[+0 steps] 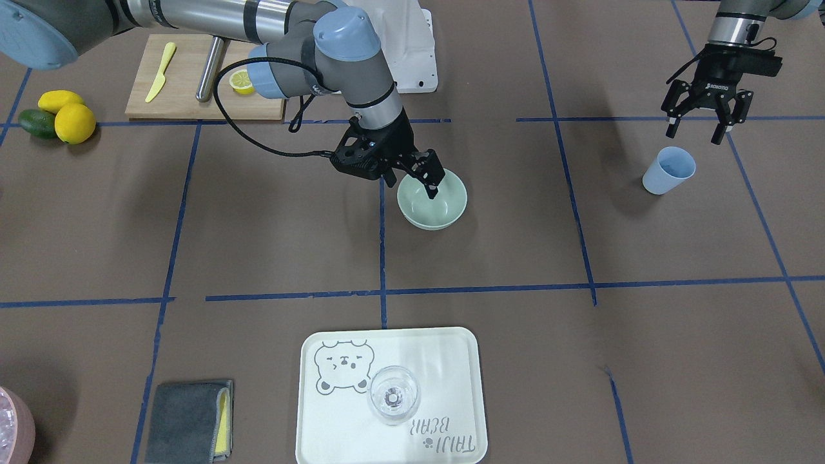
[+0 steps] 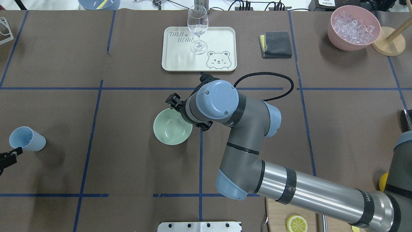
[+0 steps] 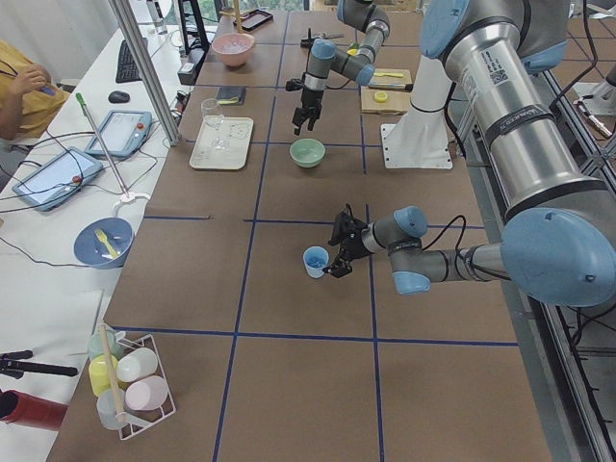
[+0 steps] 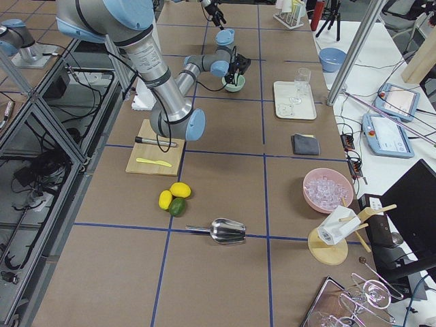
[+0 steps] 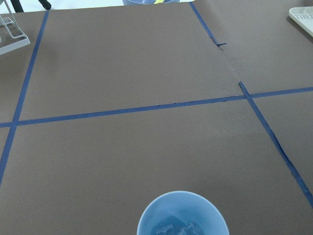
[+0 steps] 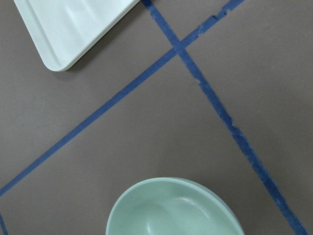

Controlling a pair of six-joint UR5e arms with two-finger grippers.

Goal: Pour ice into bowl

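The pale sage-green bowl [image 1: 445, 207] sits empty on the brown table near its middle; it also shows in the overhead view [image 2: 170, 130] and the right wrist view [image 6: 173, 210]. My right gripper [image 1: 416, 182] is open at the bowl's rim, one fingertip [image 1: 433, 188] over its inside. A light blue cup [image 1: 669, 171] holds a few clear ice cubes [image 5: 173, 229]. My left gripper [image 1: 693, 134] is open and empty, just above and behind the cup, apart from it.
A pink container [image 2: 353, 27] full of ice stands at the far right corner. A white tray [image 2: 222, 38] carries a clear wine glass [image 2: 197, 27]. A grey cloth [image 2: 276, 44], a cutting board [image 1: 187, 96] with a yellow knife and half lemon, and fruit [image 1: 61, 115] lie around.
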